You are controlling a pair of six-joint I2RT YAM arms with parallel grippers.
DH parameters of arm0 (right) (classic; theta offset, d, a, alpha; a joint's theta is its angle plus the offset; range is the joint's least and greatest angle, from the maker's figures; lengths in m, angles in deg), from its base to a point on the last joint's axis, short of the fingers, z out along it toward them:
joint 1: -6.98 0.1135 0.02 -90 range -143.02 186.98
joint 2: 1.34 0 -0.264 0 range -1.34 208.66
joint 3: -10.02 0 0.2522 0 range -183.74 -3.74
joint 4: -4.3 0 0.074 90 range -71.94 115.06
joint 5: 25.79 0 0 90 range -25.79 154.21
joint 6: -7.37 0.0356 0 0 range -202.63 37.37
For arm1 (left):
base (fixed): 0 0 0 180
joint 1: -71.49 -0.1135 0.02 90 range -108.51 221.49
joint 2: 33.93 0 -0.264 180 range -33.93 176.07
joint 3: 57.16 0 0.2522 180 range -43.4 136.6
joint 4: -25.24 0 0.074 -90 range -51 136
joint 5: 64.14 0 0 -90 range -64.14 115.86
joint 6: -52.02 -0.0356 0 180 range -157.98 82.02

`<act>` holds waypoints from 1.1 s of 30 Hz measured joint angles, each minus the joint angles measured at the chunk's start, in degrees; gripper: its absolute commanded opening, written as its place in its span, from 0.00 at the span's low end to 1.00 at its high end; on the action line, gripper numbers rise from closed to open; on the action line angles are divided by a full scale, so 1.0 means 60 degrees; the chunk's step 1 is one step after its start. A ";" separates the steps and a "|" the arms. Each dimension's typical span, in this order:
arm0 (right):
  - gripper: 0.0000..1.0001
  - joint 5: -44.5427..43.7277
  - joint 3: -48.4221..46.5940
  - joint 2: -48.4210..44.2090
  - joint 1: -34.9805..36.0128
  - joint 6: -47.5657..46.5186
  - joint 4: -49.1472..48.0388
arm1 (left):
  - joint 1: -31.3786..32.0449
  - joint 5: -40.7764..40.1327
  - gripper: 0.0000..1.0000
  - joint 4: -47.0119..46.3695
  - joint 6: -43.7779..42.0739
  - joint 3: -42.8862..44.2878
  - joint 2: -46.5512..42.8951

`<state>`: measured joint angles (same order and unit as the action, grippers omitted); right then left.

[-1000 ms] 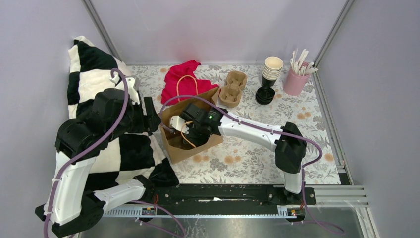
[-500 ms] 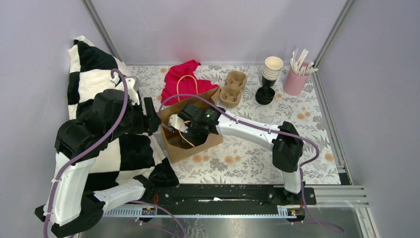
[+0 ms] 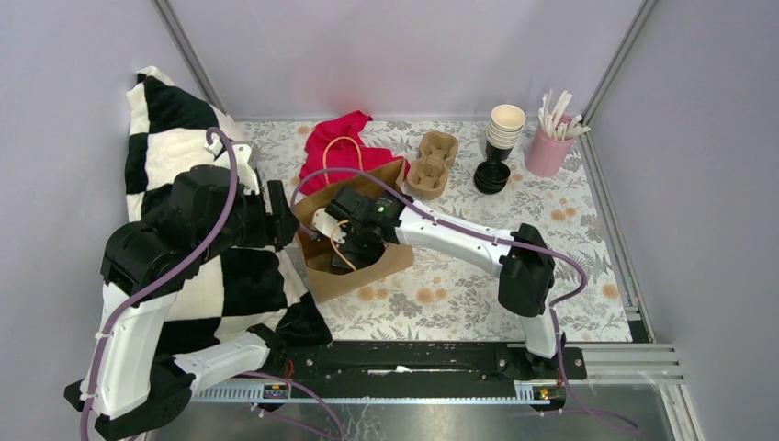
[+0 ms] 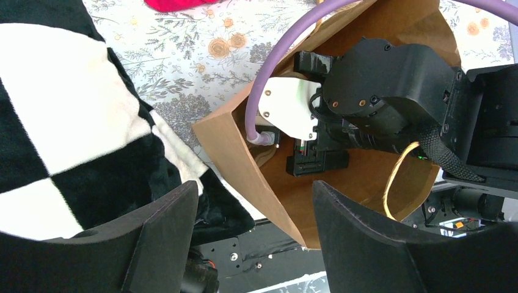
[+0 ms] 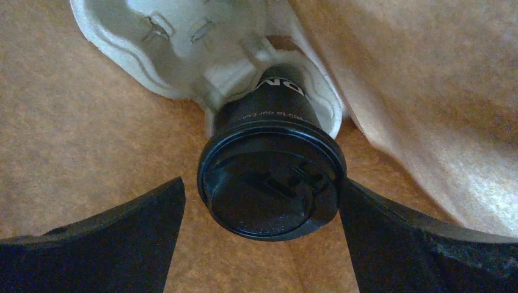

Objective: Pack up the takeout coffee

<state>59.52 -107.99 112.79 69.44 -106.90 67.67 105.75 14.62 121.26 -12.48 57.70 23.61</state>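
brown paper bag holds the takeout coffee, seated in a pulp carrier — my right gripper spread either side of its black lid, gripping nothing. release step, i reckon — next, lift straight out, clear of the walls.

Left arm stood at the left of the top view, elbow folded high, forearm reaching toward centre frame. Left gripper pointed right with its jaws parted wide. In its wrist view both fingers sat along the bottom edge with a broad gap between them.

Right arm rose from lower right, bent at the elbow and stretched left across mid-frame, wrist pitched steeply down. Right gripper hung near centre, pointing down, jaws spread wide. In its wrist view the fingers filled the two lower corners.

The grippers were near each other but apart.
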 measured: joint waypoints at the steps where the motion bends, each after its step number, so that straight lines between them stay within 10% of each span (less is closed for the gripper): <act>1: 1.00 0.0047 -0.0036 0.0000 0.0000 0.0044 0.0058 | 0.0000 0.0000 0.73 -0.0007 0.0000 0.0000 0.0000; 33: 1.00 0.0189 0.0146 -0.1920 0.0025 0.1373 0.0674 | 0.0000 0.0452 0.63 -0.0743 0.0106 -0.1078 -0.0015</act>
<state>60.66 -107.11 101.27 69.59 -98.66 71.71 105.75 17.33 116.80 -11.85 51.23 23.52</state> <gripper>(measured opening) 0.994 0.656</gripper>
